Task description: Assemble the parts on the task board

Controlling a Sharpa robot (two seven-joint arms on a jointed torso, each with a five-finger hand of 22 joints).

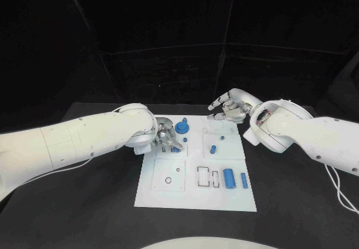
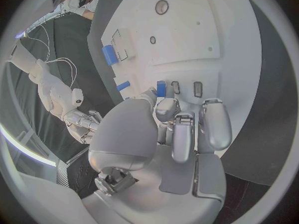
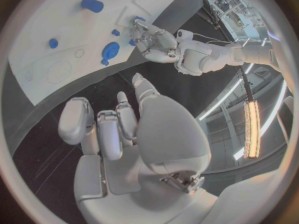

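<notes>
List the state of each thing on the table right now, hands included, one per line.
Task board: flat on the table.
Left hand: fingers above the board, at a small blue part; grip unclear.
Right hand: off the board's far edge, fingers curled, holding nothing.
Blue gear: on the board.
Blue cylinder: lying flat.
</notes>
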